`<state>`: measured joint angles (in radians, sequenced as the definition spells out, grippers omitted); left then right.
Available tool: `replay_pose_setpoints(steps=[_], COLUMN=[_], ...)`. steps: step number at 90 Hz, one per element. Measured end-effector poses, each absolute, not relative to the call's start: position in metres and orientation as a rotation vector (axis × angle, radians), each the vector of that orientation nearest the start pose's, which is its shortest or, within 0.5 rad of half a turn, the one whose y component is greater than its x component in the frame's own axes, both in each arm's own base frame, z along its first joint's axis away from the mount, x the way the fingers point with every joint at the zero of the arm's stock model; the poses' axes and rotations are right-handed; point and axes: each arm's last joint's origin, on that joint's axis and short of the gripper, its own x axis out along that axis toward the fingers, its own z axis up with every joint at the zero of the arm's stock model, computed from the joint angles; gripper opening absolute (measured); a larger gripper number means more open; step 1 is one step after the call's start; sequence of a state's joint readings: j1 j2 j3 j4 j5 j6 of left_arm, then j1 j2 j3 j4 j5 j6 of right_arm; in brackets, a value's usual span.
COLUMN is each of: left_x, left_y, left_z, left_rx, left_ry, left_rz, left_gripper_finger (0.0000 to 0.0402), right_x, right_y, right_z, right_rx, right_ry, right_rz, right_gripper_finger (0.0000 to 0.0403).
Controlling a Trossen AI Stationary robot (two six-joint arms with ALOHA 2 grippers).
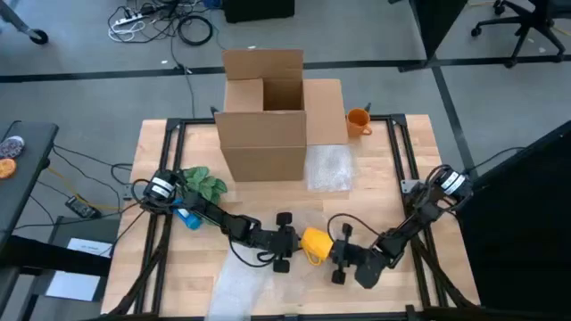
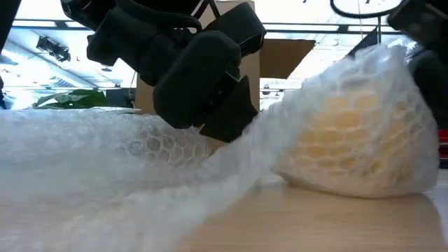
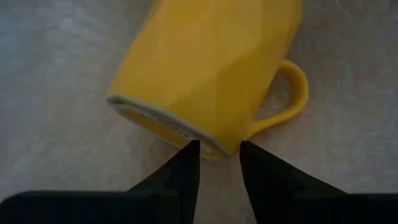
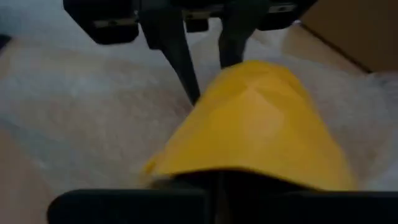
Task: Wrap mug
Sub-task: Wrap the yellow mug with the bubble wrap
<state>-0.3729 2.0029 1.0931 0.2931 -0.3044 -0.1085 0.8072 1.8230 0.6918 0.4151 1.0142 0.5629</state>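
Bubble wrap fills the foreground of the low view, spread on the wooden surface under the yellow mug, which lies on its side (near the front edge, between the 2 arms). Behind stands an open cardboard box, its inside partly visible from above. A second sheet of wrap lies beside it, an orange cup past its corner. The left claw sits at the mug's base rim, fingers slightly apart and gripping nothing. The right claw meets the mug from the opposite end; its fingers can be made out. The mug's long axis runs claw to claw, both equally near.
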Motion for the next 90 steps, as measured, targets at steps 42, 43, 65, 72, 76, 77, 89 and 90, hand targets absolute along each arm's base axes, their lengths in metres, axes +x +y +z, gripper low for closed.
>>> replay_pose_setpoints(steps=[42,43,65,72,76,77,89,90], left_x=[0.380,0.380,0.380,0.381,0.381,0.381,0.381,0.381], left_y=[-0.139,-0.139,-0.139,-0.140,-0.140,-0.140,-0.140,-0.139], left_z=[0.129,0.129,0.130,0.131,0.131,0.131,0.131,0.131], left_rx=[0.113,0.113,0.109,0.104,0.104,0.104,0.105,0.106], left_ry=[0.603,0.603,0.601,0.595,0.594,0.594,0.594,0.594], left_rz=[-0.017,-0.017,-0.026,-0.034,-0.034,-0.034,-0.029,-0.029], left_gripper_finger=[0.0099,0.0099,0.0099,0.0099,0.0099,0.0099,0.0099,0.0099], right_x=[0.253,0.253,0.249,0.245,0.242,0.241,0.233,0.233], right_y=[0.184,0.184,0.188,0.190,0.191,0.192,0.193,0.193], right_z=[0.069,0.070,0.086,0.095,0.100,0.101,0.114,0.115], right_rx=[-0.013,-0.012,-0.015,-0.022,-0.027,-0.029,0.001,0.005], right_ry=[0.460,0.461,0.453,0.452,0.460,0.463,0.504,0.509], right_rz=[-0.339,-0.338,-0.299,-0.281,-0.267,-0.263,-0.216,-0.213], right_gripper_finger=[0.0000,0.0000,0.0000,0.0000,0.0000,0.0000,0.0000,0.0000])
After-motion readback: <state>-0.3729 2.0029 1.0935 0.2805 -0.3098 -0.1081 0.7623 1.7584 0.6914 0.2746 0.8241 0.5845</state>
